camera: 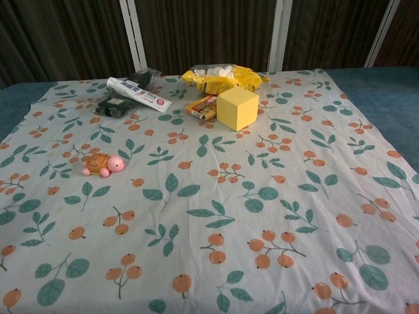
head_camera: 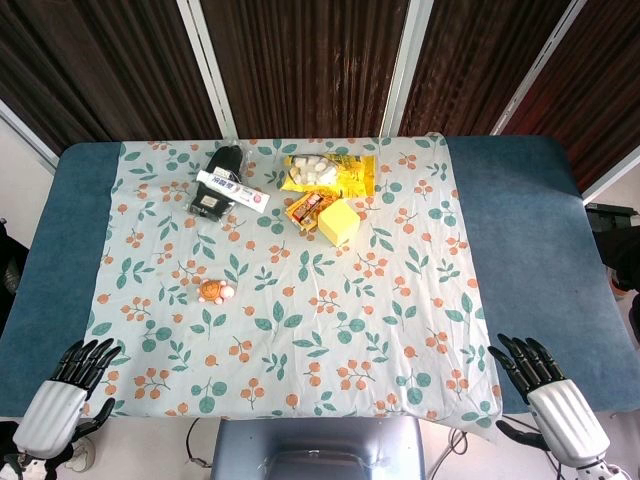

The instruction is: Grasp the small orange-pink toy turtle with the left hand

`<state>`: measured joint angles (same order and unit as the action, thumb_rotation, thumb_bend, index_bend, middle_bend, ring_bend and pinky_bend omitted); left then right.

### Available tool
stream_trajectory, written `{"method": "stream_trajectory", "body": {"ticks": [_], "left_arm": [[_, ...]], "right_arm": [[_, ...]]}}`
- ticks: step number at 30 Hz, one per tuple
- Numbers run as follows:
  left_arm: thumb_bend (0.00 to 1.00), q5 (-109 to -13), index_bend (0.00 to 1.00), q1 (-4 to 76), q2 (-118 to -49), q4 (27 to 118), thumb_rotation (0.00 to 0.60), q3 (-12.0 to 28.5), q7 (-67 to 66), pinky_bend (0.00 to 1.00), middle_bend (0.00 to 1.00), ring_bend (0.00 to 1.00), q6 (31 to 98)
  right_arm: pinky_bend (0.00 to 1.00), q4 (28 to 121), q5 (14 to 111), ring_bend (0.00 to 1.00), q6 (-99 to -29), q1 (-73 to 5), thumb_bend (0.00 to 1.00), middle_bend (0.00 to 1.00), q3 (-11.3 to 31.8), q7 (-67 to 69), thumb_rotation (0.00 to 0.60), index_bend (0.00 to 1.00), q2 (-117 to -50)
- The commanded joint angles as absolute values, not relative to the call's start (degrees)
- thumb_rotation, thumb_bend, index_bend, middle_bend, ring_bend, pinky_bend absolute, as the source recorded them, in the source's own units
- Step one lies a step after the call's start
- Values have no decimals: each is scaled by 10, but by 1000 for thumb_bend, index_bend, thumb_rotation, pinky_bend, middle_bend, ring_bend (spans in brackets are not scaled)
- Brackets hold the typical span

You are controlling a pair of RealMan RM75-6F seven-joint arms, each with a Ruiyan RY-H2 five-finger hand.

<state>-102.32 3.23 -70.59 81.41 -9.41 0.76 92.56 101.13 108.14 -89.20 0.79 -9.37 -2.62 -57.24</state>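
My left hand (head_camera: 62,400) hovers above the near left corner of the surface (head_camera: 520,210), palm down, fingers apart and stretched forward, holding nothing. My right hand (head_camera: 548,392) hovers above the near right corner in the same posture, fingers spread, empty. Neither hand shows in the chest view.

The toy turtle (head_camera: 215,291) lies on the patterned cloth (head_camera: 330,330), ahead of my left hand and off to its right, well apart from the fingers. In the chest view the toy turtle (camera: 103,163) stands upright on its feet, orange shell with pink head, the head pointing toward my right. Nothing touches it; bare cloth surrounds it.

Farther ahead, near the far edge of the cloth, sits a cluster of other items. A toothpaste tube (head_camera: 235,189) lies across a dark pouch (head_camera: 217,182), almost straight beyond the turtle from my left hand. To the right of these is a yellow snack bag (head_camera: 330,173) with white pieces visible through it. Just nearer than the bag lies a small orange packet (head_camera: 308,208), with a yellow cube (head_camera: 339,221) touching or just beside it on its right. In the chest view the cube (camera: 237,108) stands flat on one face.
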Motion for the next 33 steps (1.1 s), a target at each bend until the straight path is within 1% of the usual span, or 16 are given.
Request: {"method": "stream_trajectory", "body": {"ticks": [1, 2, 4, 6, 7, 9, 10, 11, 12, 15, 18, 21, 26, 29, 33], "left_arm": [[392, -1028, 0, 39, -712, 810, 600, -91, 13, 67, 0, 55, 919], [392, -1035, 0, 46, -719, 805, 600, -86, 18, 75, 0, 80, 919], [392, -1045, 0, 64, -737, 792, 600, -73, 30, 192, 0, 215, 913], [393, -1048, 0, 100, -760, 774, 600, -55, 55, 434, 0, 439, 881], [395, -1043, 0, 119, -767, 766, 600, -47, 61, 496, 0, 495, 854], [402, -1019, 0, 164, -784, 753, 600, -23, 62, 678, 0, 629, 785], [403, -1007, 0, 179, -794, 746, 600, -14, 57, 750, 0, 677, 758], [403, -993, 0, 198, -811, 733, 600, 0, 53, 790, 0, 709, 732], [403, -982, 0, 210, -828, 719, 600, 11, 53, 842, 0, 762, 718], [404, -965, 11, 242, -891, 641, 600, 38, 57, 937, 23, 865, 700], [405, -954, 40, 266, -952, 552, 600, 55, 75, 993, 81, 940, 700], [406, -945, 77, 286, -996, 479, 600, 62, 87, 1000, 105, 983, 693], [406, -933, 116, 305, -1040, 391, 600, 59, 96, 1000, 116, 995, 678], [406, -924, 118, 313, -1063, 352, 600, 60, 108, 1000, 101, 995, 674], [406, -920, 156, 323, -1085, 308, 600, 58, 118, 1000, 151, 997, 681]], "right_arm": [[0, 1011, 1081, 0, -892, 8, 115, 0, -94, -25, 600, 0, -571], [0, 1011, 1079, 0, -894, 9, 115, 0, -93, -24, 600, 0, -570], [0, 1012, 1071, 0, -899, 11, 115, 0, -89, -23, 600, 0, -569], [0, 1013, 1063, 0, -901, 12, 115, 0, -84, -21, 600, 0, -569], [0, 1012, 1062, 0, -899, 11, 116, 0, -83, -22, 600, 0, -570], [0, 1012, 1058, 0, -888, 8, 115, 0, -83, -26, 600, 0, -573], [0, 1013, 1055, 0, -882, 5, 115, 0, -83, -27, 600, 0, -573], [0, 1014, 1050, 0, -875, 3, 115, 0, -81, -28, 600, 0, -574], [0, 1014, 1046, 0, -870, 1, 116, 0, -80, -30, 600, 0, -575], [0, 1016, 1032, 0, -863, -1, 115, 0, -74, -33, 600, 0, -576], [0, 1017, 1020, 0, -856, -4, 115, 0, -70, -36, 600, 0, -578], [0, 1017, 1010, 0, -847, -7, 115, 0, -67, -39, 600, 0, -579], [0, 1017, 1002, 0, -836, -12, 116, 0, -65, -38, 600, 0, -579], [0, 1018, 999, 0, -832, -13, 115, 0, -64, -39, 600, 0, -579], [0, 1019, 996, 0, -833, -13, 116, 0, -63, -41, 600, 0, -579]]}}
